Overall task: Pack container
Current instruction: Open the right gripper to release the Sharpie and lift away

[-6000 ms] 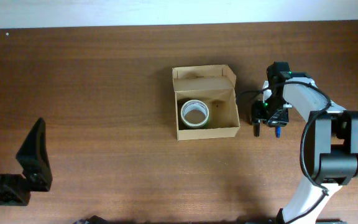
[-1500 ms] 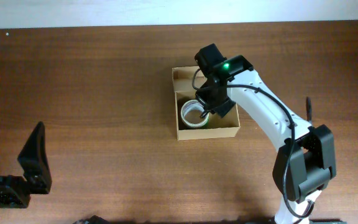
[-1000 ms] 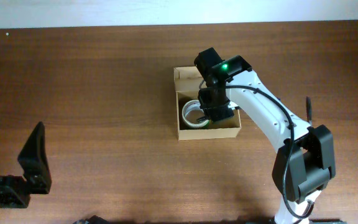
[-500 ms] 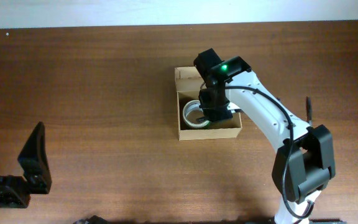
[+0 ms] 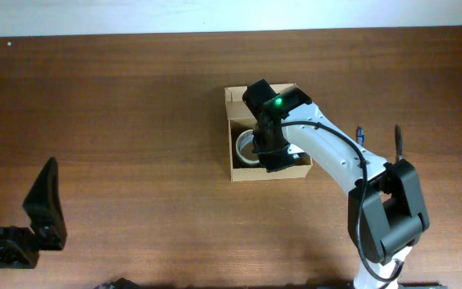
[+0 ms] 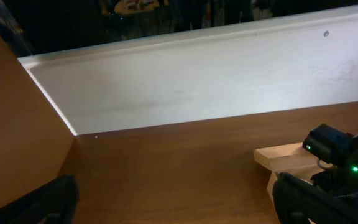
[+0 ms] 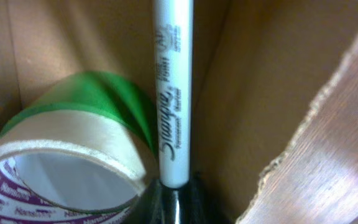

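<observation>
The table is brown wood with a visible grain and a faint sheen. The box is plain matt cardboard, its cut edge rough and fibrous. The tape roll looks like dull tan paper over a white printed core. The marker has a smooth, slightly glossy plastic barrel. The arm wears a smooth white plastic shell with black parts.

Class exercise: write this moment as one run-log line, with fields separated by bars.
task: pack container | right fingers: inside container, shut on marker beside tape roll | left fingers: open, far from container
</observation>
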`<action>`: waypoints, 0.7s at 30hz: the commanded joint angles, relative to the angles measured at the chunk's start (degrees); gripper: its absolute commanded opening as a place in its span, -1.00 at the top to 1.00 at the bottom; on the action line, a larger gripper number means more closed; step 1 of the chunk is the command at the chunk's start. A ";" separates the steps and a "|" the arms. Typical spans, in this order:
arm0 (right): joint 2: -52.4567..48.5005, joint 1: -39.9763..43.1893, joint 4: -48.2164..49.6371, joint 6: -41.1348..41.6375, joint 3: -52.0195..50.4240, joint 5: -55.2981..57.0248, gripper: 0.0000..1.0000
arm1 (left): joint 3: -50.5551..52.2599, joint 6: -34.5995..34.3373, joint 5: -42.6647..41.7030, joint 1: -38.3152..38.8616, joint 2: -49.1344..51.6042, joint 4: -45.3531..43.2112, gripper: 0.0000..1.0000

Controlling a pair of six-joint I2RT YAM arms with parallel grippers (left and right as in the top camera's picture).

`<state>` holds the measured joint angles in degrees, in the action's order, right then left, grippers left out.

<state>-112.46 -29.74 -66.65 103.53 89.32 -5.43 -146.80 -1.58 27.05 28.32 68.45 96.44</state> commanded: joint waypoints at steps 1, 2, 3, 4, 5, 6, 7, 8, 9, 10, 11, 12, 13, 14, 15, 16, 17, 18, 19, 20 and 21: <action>-0.44 -0.42 0.04 0.46 -0.50 0.92 0.55 | 1.03 -0.37 0.20 0.02 -0.28 0.07 -0.99; -0.44 -0.42 0.07 0.46 -0.50 0.92 0.53 | 1.36 -0.37 0.20 0.02 -0.28 0.04 -0.98; -0.44 -0.42 0.09 0.46 -0.50 0.94 0.52 | 1.64 -0.37 0.20 0.02 -0.28 0.04 -0.99; -0.44 -0.42 0.33 0.28 -0.50 0.92 0.51 | 1.97 -0.37 0.20 0.02 -0.28 0.04 -0.99; -0.42 -0.42 0.90 -0.35 -0.50 0.92 0.51 | 2.34 -0.37 0.22 0.02 -0.28 0.00 -0.99; -0.42 -0.42 1.33 -1.14 -0.50 0.92 0.52 | 2.58 -0.37 0.22 0.02 -0.28 -0.09 -0.98; -0.42 -0.39 1.92 -1.84 -0.50 0.83 0.52 | 2.82 -0.37 0.22 0.02 -0.28 -0.24 -0.99; -0.39 -0.39 2.40 -2.45 -0.48 0.66 0.53 | 2.95 -0.35 0.22 0.02 -0.28 -0.39 -0.99; -0.28 -0.35 2.71 -2.82 -0.44 0.37 0.58 | 2.99 -0.37 0.22 0.02 -0.28 -0.50 -0.99; -0.20 -0.28 2.69 -2.82 -0.28 0.20 0.60 | 2.99 -0.35 0.22 0.00 -0.28 -0.63 -0.98; 0.04 -0.26 2.78 -3.10 0.00 0.07 0.63 | 2.99 -0.35 0.22 0.02 -0.28 -0.81 -0.99; 0.35 -0.24 3.08 -3.93 0.35 0.09 0.67 | 2.97 -0.35 0.24 0.02 -0.28 -0.87 -0.99; 0.68 -0.24 3.39 -4.79 0.87 0.11 0.70 | 2.99 -0.35 0.24 0.02 -0.28 -0.90 -0.99; 1.16 -0.24 3.54 -5.84 1.84 0.09 0.74 | 2.99 -0.35 0.22 0.00 -0.28 -0.90 -0.99; 1.55 -0.24 3.52 -6.45 2.71 0.09 0.75 | 2.99 -0.35 0.22 0.02 -0.28 -0.90 -0.99; 1.90 -0.24 3.54 -7.19 3.54 0.09 0.74 | 2.99 -0.35 0.24 0.00 -0.28 -0.92 -0.99; 2.34 -0.24 3.45 -8.17 4.79 0.07 0.75 | 2.99 -0.35 0.22 0.02 -0.28 -0.98 -0.99; 2.82 -0.24 3.43 -10.08 6.21 -0.02 0.75 | 2.99 -0.35 0.22 0.02 -0.28 -1.03 -0.99; 3.26 -0.24 3.39 -11.89 7.37 -0.35 0.75 | 2.99 -0.35 0.22 0.02 -0.28 -1.03 -0.99; 3.76 -0.24 3.41 -13.77 8.46 -0.63 0.74 | 2.99 -0.35 0.24 0.02 -0.28 -1.03 -0.99; 4.39 -0.24 3.23 -15.17 9.68 -1.38 0.67 | 2.99 -0.35 0.24 0.02 -0.28 -1.03 -0.99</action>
<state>-112.09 -29.74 -63.35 94.63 94.67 -5.72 -144.05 -1.58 27.03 28.32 68.38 95.77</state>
